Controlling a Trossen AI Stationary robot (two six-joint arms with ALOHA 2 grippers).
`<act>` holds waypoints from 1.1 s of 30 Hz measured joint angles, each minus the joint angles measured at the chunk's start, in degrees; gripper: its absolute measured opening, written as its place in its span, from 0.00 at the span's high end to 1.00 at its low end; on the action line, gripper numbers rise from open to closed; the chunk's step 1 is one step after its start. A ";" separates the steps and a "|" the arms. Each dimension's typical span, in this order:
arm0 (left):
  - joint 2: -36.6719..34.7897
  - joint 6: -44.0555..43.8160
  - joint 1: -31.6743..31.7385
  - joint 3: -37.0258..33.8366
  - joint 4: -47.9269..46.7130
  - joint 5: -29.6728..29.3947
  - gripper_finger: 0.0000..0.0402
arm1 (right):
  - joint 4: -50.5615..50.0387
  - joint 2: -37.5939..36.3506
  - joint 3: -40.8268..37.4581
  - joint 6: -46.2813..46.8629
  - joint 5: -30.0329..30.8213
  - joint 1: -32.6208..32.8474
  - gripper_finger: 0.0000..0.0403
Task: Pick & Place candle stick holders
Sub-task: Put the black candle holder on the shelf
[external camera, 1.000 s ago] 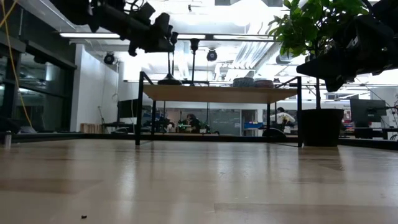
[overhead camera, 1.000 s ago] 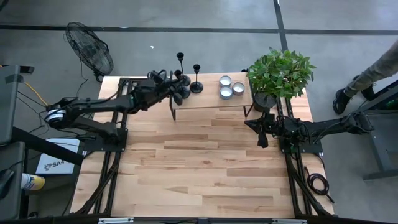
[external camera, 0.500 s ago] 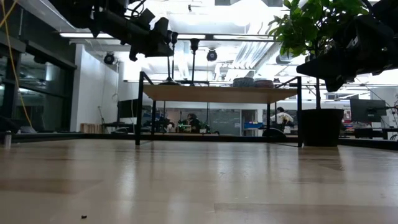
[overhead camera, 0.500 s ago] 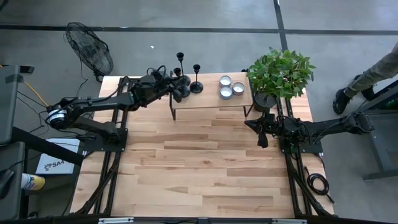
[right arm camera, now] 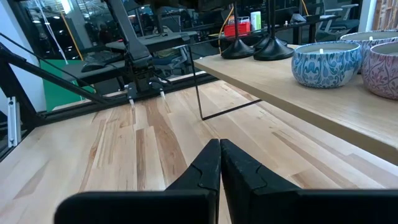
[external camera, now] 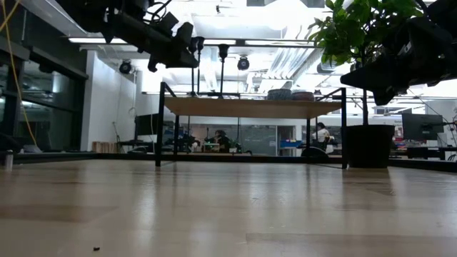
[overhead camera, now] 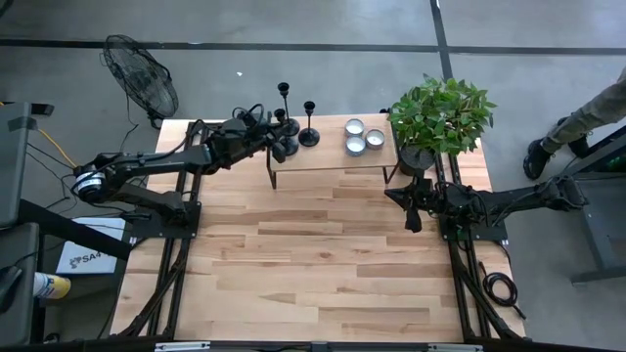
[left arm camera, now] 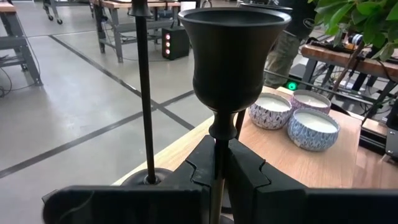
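Left gripper (left arm camera: 219, 163): we see it at the left end of the small raised shelf (overhead camera: 333, 156) at the far side of the desk (overhead camera: 313, 254), its jaws closed on the thin stem of one candle stick holder (left arm camera: 233, 62).
Held candle stick holder: we see its cup standing upright just past the fingers (left arm camera: 249, 177); we cannot tell whether its base touches the shelf.
Other candle stick holders: the tallest one (overhead camera: 284, 98) and a shorter one (overhead camera: 309, 127) stand upright on the shelf's left end, just beside the held one.
Candle tins (overhead camera: 360, 137): we count three, grouped on the shelf's right half.
Potted plant (overhead camera: 440, 115): just beside the shelf's right end.
Right gripper (right arm camera: 219, 163): it waits low over the desk near the plant, jaws pressed together on nothing.
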 joint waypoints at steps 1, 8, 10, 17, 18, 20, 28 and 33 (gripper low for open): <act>0.00 0.00 0.00 0.00 -0.02 0.00 0.96 | -0.01 0.02 -0.02 0.02 0.01 0.00 0.99; -0.02 -0.22 -0.02 0.00 -0.07 0.02 0.96 | 0.00 0.02 -0.02 0.01 0.02 0.02 0.99; -0.02 -0.22 -0.02 0.00 -0.08 0.14 0.96 | -0.02 0.02 -0.02 0.00 0.00 0.02 0.99; 0.69 -0.53 -0.02 0.07 0.34 1.66 0.96 | -0.02 0.01 0.00 0.01 0.00 0.02 0.99; 0.93 -0.54 -0.02 0.13 0.52 1.78 0.96 | -0.01 0.02 -0.02 0.02 0.01 0.00 0.99; 1.21 -0.52 -0.02 0.15 0.56 1.83 0.96 | -0.02 0.01 -0.01 0.02 0.01 0.01 0.99; 1.51 -0.83 -0.02 0.17 0.55 1.90 0.96 | -0.02 0.02 -0.01 0.02 0.00 0.01 0.99; 1.53 -0.85 -0.04 0.17 0.39 2.01 0.96 | 0.00 0.01 0.00 0.01 0.01 0.01 0.99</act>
